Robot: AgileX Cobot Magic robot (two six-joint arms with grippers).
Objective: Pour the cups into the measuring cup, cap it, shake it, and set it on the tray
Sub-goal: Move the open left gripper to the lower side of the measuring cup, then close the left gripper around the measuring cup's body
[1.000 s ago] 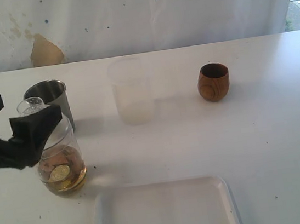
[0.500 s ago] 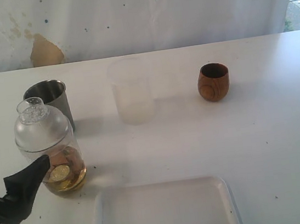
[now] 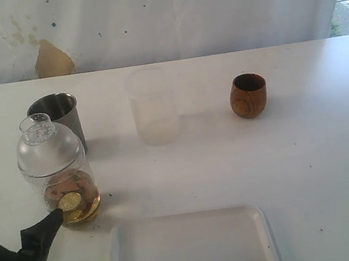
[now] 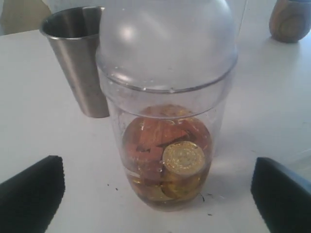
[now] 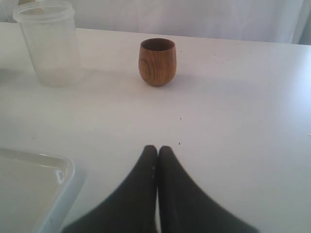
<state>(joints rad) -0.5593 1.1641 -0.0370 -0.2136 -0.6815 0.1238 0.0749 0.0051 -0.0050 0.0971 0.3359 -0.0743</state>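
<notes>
Now, the jar (image 3: 57, 175) stands upright at about 9 o'clock on the worktop (image 3: 306, 152), already wearing its domed lid (image 3: 46, 144), with the tumbler (image 3: 56, 114) just behind it at its 12 o'clock and the tray (image 3: 190, 250) near, at its 4 o'clock. Your left gripper (image 3: 25, 205) sits low at the jar's 7 o'clock, and the wrist view shows its fingers (image 4: 34, 194) spread wide to either side of the jar without touching it. The right gripper (image 5: 157, 150) has its fingers pressed together and holds nothing. Expect the jar to be bottom-heavy, since amber liquid, coins and brown pieces fill only its lowest part. Its clear plastic wall looks smooth and probably slippery, stiff enough to grip but likely to flex under a hard squeeze. Take hold on the straight wall, between the lid seam and the level of the contents. Avoid the dome: it curves away from the fingers and may come loose if it bears the load. Close firmly, because shaking will throw the coins about and could work liquid out at the seam. The wooden cup (image 3: 248, 95) is well apart, at the jar's 2 o'clock.
</notes>
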